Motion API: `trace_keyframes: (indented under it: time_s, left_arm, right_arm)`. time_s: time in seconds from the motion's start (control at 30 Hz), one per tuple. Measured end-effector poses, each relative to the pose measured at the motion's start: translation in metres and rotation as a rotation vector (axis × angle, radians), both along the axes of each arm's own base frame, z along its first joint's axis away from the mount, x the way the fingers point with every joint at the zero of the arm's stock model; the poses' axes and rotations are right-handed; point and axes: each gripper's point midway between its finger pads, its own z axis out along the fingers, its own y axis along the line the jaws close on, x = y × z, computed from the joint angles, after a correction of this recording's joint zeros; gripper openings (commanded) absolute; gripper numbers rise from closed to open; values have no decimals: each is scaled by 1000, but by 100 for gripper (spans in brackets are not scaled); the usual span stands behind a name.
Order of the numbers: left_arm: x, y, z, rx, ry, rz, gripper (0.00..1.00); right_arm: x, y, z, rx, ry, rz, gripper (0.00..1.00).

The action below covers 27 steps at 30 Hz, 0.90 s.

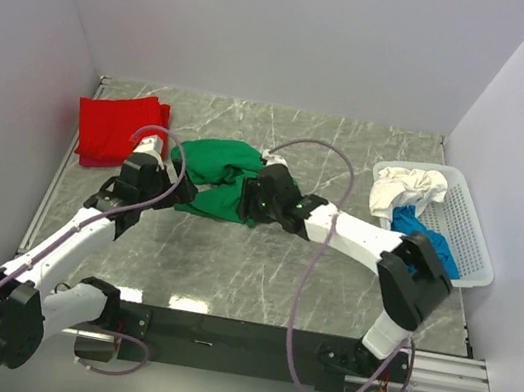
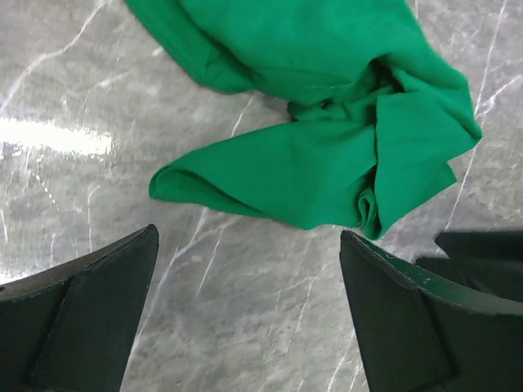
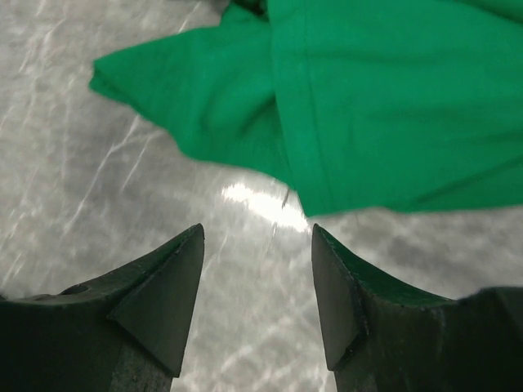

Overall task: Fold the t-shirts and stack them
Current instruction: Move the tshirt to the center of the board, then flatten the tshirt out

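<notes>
L claw (image 2: 249,237), R claw (image 3: 257,231) agape; green tee (image 2: 327,163) just ahead.

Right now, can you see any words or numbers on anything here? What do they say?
There are none to read in any view. The green t-shirt is plain, with no print or label showing. The red t-shirt is plain too. The white basket shows no lettering.
</notes>
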Motion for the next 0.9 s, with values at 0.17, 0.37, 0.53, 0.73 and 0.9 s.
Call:
trace_keyframes:
  time_s: [0.17,0.37,0.53,0.73,0.9]
  left_arm:
    - [2,1,4,-6,-23,13,99]
    - [-2,2,24,-24,-85,14,99]
    - [-10,4,40,-35,-123,13,99]
    - [-14,6,59,-25,-133,3,99]
    - [-19,8,77,-16,-171,-5,99]
  right_arm:
    - [19,16,-19,-38,22,-13,61]
    - [26,14,-49,-121,68,-48,60]
    - [27,3,-66,-191,94,-88,55]
    - [31,-6,-78,-258,103,-121,16]
    - [31,-6,-76,-259,100,-124,0]
